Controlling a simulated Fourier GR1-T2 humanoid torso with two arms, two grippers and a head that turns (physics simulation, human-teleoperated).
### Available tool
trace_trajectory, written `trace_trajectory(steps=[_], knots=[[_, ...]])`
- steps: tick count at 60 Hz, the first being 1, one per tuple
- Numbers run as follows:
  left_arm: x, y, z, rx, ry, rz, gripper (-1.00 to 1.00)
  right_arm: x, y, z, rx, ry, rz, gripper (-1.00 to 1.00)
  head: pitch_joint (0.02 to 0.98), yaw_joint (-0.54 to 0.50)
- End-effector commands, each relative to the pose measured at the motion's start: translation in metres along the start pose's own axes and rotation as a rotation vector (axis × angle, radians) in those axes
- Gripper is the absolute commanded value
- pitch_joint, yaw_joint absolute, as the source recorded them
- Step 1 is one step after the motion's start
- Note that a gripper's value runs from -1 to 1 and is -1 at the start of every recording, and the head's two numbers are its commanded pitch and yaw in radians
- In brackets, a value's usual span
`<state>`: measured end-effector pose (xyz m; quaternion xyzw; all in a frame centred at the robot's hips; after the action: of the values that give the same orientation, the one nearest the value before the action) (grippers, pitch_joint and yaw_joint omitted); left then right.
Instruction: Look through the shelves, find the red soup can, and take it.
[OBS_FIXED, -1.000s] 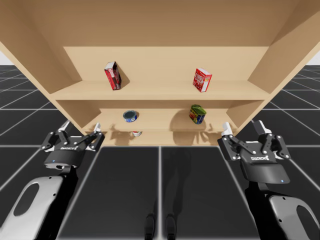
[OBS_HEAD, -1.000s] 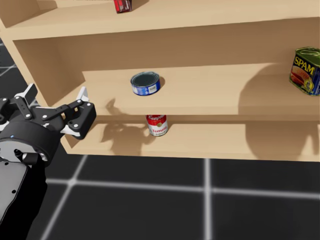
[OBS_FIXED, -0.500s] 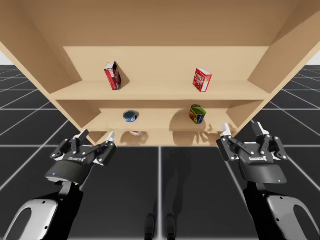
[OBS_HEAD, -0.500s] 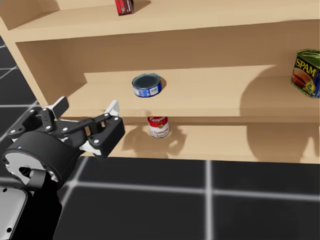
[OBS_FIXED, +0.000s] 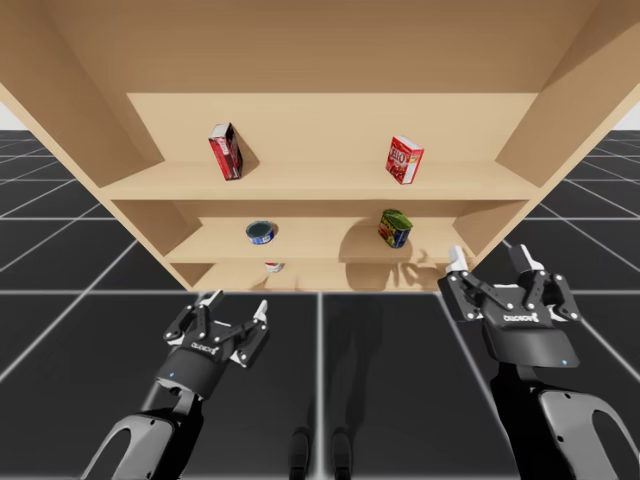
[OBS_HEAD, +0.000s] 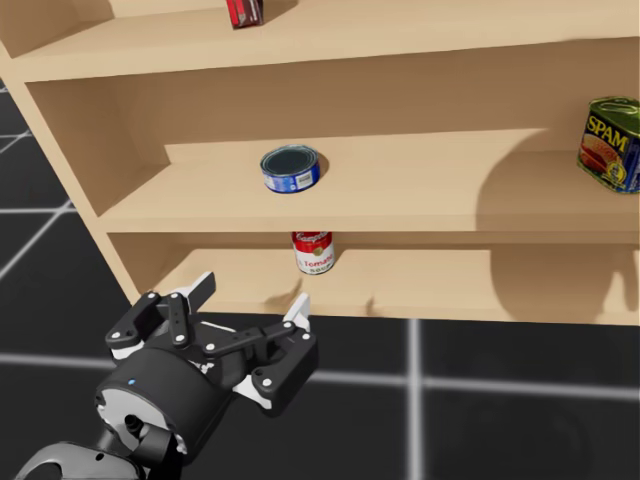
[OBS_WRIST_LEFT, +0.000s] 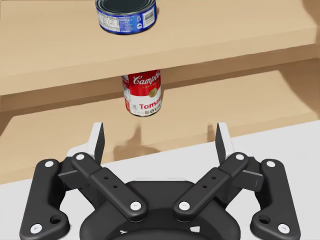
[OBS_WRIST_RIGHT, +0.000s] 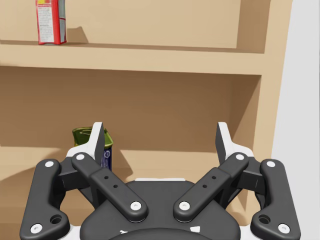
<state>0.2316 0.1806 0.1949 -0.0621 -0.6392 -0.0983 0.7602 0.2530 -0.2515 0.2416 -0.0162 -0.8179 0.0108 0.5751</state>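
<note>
The wooden shelf unit faces me. My right gripper hangs open, well off to the right. My left gripper, fingers spread wide with nothing between them, is the nearer one. The red soup can stands upright on the bottom shelf, straight ahead of the left gripper and apart from both fingers, so I judge a forward reach will meet it.

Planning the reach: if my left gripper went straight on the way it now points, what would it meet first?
Most likely the red soup can on the bottom shelf, ahead of my open left gripper; depth is hard to judge.
</note>
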Motion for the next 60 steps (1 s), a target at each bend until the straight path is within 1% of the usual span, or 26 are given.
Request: trace_trajectory(steps=[1,4,6,9,14,17,22,23,25,27,30,33,35,37,41,53,54,60], knots=[[-0.018,-0.002,-0.023,-0.011,0.008,0.016,-1.0,0.0,-0.002,0.0,-0.004,-0.002,-0.002,-1.0,0.706,0.19],[-0.019,0.0,-0.032,-0.006,0.014,0.025,-1.0,0.0,-0.002,0.0,-0.003,-0.002,-0.002,-1.0,0.707,0.2],[-0.02,0.0,-0.036,-0.003,0.013,0.025,-1.0,0.0,-0.002,0.0,-0.003,-0.002,-0.003,-1.0,0.708,0.2],[-0.02,0.001,-0.043,-0.009,0.025,0.037,-1.0,0.0,-0.002,0.0,-0.003,-0.002,-0.003,-1.0,0.709,0.2],[-0.019,0.001,-0.055,-0.004,0.042,0.021,-1.0,0.001,-0.003,0.0,-0.005,-0.003,-0.003,-1.0,0.71,0.19],[-0.018,0.001,-0.063,0.002,0.054,0.031,-1.0,0.001,-0.003,0.0,-0.005,-0.003,-0.003,-1.0,0.71,0.19],[-0.018,0.002,-0.074,0.015,0.064,0.032,-1.0,0.001,-0.003,0.0,-0.004,-0.003,-0.003,-1.0,0.712,0.19],[-0.018,0.002,-0.08,0.012,0.075,0.044,-1.0,0.001,-0.003,0.0,-0.004,-0.002,-0.003,-1.0,0.712,0.19],[-0.018,0.002,-0.083,0.012,0.083,0.051,-1.0,0.001,-0.004,0.0,-0.005,-0.002,-0.003,-1.0,0.712,0.19],[-0.018,0.002,-0.089,0.02,0.084,0.046,-1.0,0.001,-0.004,0.0,-0.005,-0.003,-0.003,-1.0,0.712,0.19],[-0.018,0.003,-0.098,0.026,0.094,0.052,-1.0,0.002,-0.004,0.0,-0.006,-0.003,-0.003,-1.0,0.714,0.19],[-0.019,0.004,-0.103,0.034,0.098,0.05,-1.0,0.002,-0.004,-0.001,-0.007,-0.004,-0.003,-1.0,0.715,0.19],[-0.02,0.004,-0.109,0.028,0.111,0.068,-1.0,0.002,-0.005,-0.001,-0.007,-0.004,-0.002,-1.0,0.717,0.19],[-0.02,0.004,-0.114,0.031,0.121,0.077,-1.0,0.002,-0.005,-0.001,-0.007,-0.004,-0.002,-1.0,0.719,0.19],[-0.022,0.005,-0.121,0.037,0.123,0.069,-1.0,0.001,-0.005,-0.001,-0.006,-0.004,-0.002,-1.0,0.721,0.19],[-0.023,0.004,-0.14,0.051,0.136,0.077,-1.0,0.002,-0.006,-0.001,-0.009,-0.006,-0.003,-1.0,0.723,0.19],[-0.023,0.004,-0.142,0.055,0.132,0.073,-1.0,0.002,-0.006,-0.001,-0.009,-0.006,-0.002,-1.0,0.723,0.19],[-0.023,0.007,-0.152,0.076,0.137,0.078,-1.0,0.002,-0.007,-0.001,-0.011,-0.007,-0.003,-1.0,0.722,0.19]])
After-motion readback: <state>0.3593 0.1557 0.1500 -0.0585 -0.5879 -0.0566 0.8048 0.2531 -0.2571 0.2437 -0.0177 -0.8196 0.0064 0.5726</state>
